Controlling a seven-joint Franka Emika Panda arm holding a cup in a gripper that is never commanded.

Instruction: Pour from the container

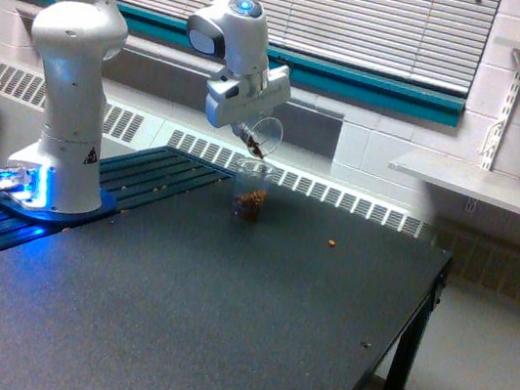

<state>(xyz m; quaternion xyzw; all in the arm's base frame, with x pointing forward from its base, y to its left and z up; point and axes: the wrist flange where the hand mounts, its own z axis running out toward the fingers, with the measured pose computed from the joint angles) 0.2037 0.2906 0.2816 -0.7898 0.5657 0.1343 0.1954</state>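
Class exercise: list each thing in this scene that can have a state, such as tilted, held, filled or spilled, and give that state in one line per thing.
Gripper: shut on the small clear cup.
Small clear cup: held tilted above the taller cup, a few brown pieces at its lip.
Taller clear cup: upright on the table, partly filled with brown pieces.
Stray brown piece: lying on the black table, apart from both cups.
Window blinds: lowered.
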